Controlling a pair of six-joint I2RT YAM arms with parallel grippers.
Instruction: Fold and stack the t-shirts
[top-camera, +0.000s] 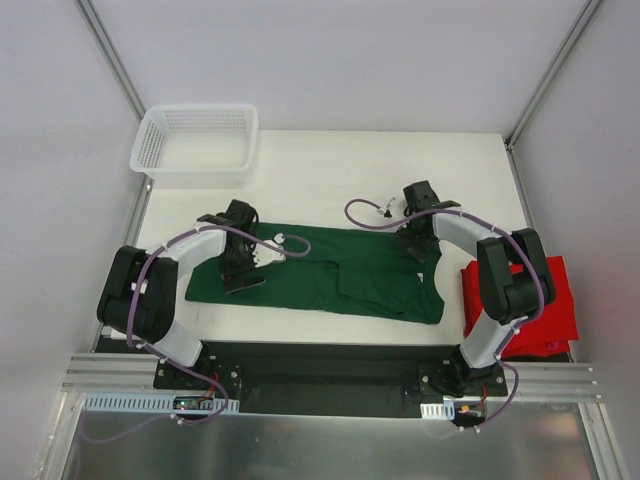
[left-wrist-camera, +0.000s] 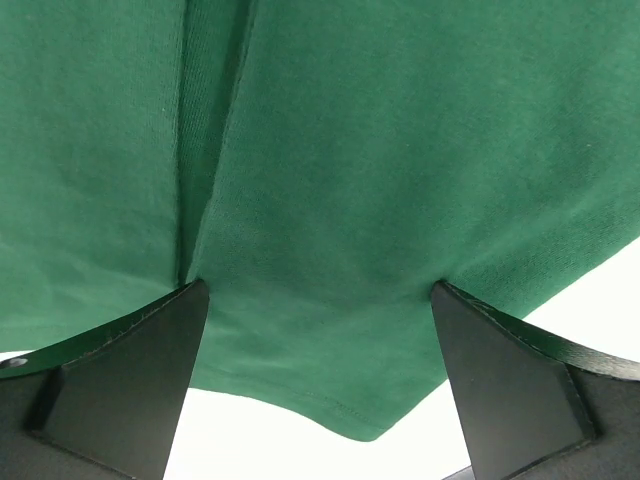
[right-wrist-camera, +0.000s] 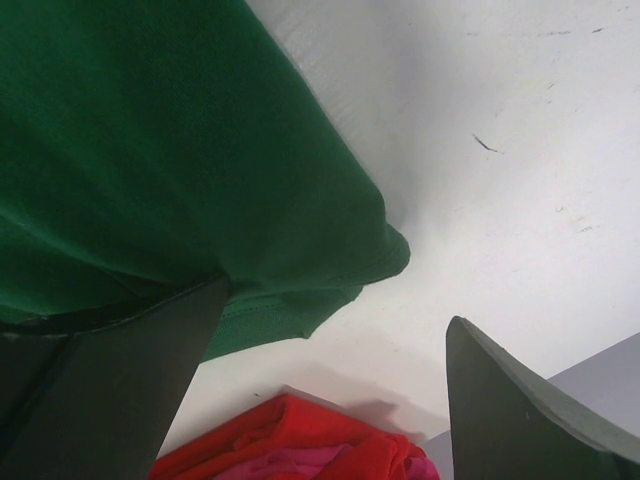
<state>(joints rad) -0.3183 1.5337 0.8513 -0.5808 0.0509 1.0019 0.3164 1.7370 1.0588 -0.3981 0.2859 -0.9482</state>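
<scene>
Top external view: the dark green t-shirt (top-camera: 330, 275) lies stretched across the table (top-camera: 330, 170), and the red t-shirt (top-camera: 550, 300) sits at its right near corner, probably already folded. The left gripper (left-wrist-camera: 318, 288) and right gripper (right-wrist-camera: 340, 305), both wide and empty, hang over the green shirt's opposite ends, apparently to pinch each for folding.

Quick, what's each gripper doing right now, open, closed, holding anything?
Left gripper: open, empty, over the dark green cotton t-shirt.
Right gripper: open, empty, at that shirt's edge.
</scene>
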